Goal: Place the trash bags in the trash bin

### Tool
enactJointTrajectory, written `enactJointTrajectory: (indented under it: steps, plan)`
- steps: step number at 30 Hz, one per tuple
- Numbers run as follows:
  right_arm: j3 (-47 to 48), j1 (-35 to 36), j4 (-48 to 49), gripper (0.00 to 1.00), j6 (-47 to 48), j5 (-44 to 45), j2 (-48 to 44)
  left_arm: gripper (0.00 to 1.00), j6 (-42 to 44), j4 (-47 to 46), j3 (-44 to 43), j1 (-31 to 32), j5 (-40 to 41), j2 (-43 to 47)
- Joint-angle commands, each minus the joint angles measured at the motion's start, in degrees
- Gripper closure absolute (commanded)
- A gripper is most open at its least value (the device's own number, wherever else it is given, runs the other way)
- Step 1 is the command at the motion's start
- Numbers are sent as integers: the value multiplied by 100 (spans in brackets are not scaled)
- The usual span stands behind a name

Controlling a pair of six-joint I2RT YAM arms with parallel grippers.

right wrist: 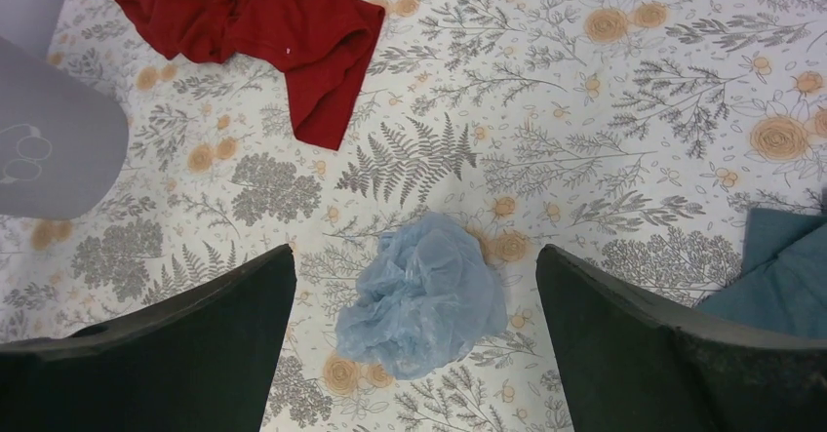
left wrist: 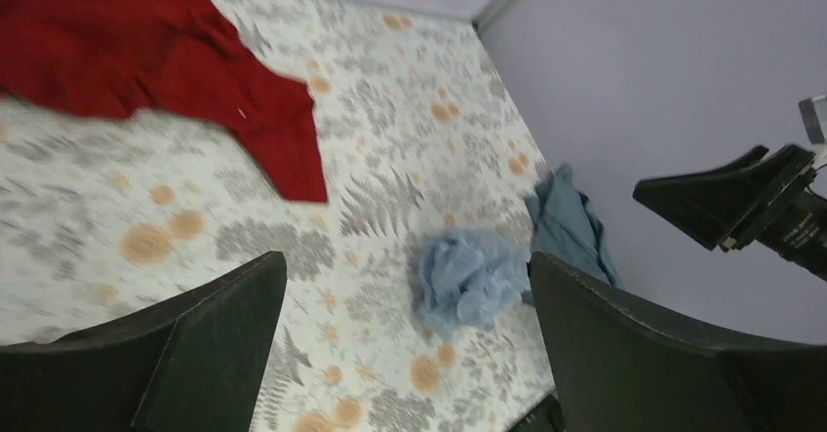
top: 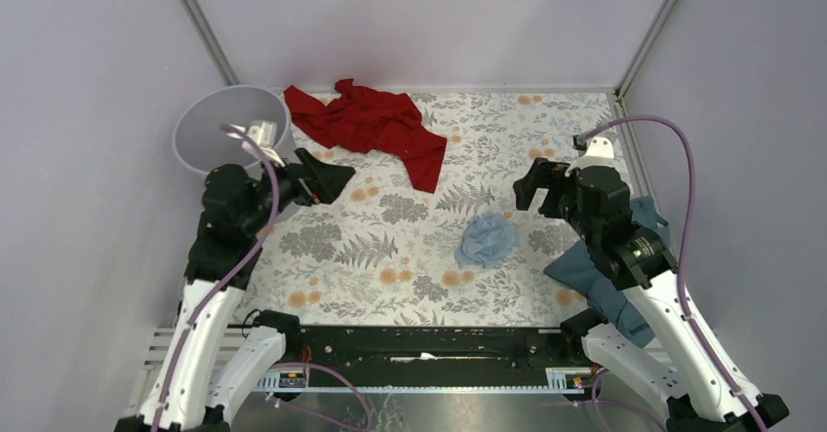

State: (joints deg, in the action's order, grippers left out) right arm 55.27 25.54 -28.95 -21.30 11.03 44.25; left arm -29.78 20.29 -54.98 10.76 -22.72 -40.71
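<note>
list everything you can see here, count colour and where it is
trash bag: one, pale blue, crumpled, near the middle, slightly right
trash bin: one, light grey, far left corner
red cloth: one, red, far side, just right of the trash bin
teal cloth: one, dark teal-blue, right edge
tablecloth: one, white with grey ferns and orange flowers, under everything
left gripper: one, black, open, near the trash bin
right gripper: one, black, open, beyond and right of the trash bag
</note>
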Motion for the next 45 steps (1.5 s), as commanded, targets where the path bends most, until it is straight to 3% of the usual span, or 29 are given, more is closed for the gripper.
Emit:
enactJointTrajectory:
  steps: [1,6,13,22,31,36,39,41,45]
  plan:
    - [-33,-20,-118,0,-32,208,99,1,-611,-993,603,501,-507,-221]
    - [-230,-18,-198,0,-22,47,92,1,-598,-1191,971,1912,528,-660]
    - [-669,-14,-122,0,-82,-337,121,1,-908,-2305,1644,3567,1204,-1717]
    - [-1176,-14,-72,0,-411,-520,38,1,-1369,-3879,1723,4773,1332,-3452]
    - [-1719,-16,324,0,-690,-807,-117,3,-1416,-4544,1162,4979,1832,-4859]
    - [-2158,-14,1109,0,-788,-1680,18,18,-1234,-4326,634,4972,2035,-5429]
    - [-2451,-15,1587,1,-913,-1642,182,23,-1222,-4203,631,4970,2106,-5444]
    - [-2573,-16,1790,7,-1044,-1328,343,22,-1241,-4182,737,4973,2031,-5300]
    - [-2915,-14,2281,21,-1353,-421,505,4,-1422,-4200,1236,4971,2021,-4613]
